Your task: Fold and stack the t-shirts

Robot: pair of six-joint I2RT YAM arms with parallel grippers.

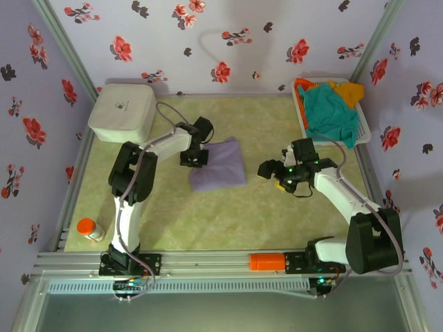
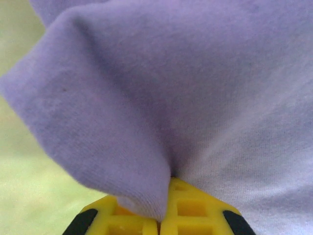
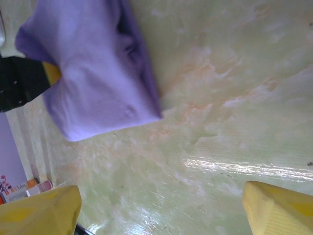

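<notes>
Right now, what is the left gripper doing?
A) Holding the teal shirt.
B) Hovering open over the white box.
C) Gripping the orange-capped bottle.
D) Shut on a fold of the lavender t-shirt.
D: the left gripper is shut with a fold of the lavender t-shirt pinched in it.

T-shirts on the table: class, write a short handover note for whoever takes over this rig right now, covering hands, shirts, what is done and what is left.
Left hand: shut on an edge of the lavender t-shirt.
Right hand: open, empty, over the table to that shirt's right.
Things: lavender t-shirt mid-table, in a compact bundle; teal t-shirt, orange t-shirt and yellow t-shirt heaped in the white tray, far right corner.
Done: lavender one mostly folded.
Left: finish it, fold the three heaped shirts, stack all.
</notes>
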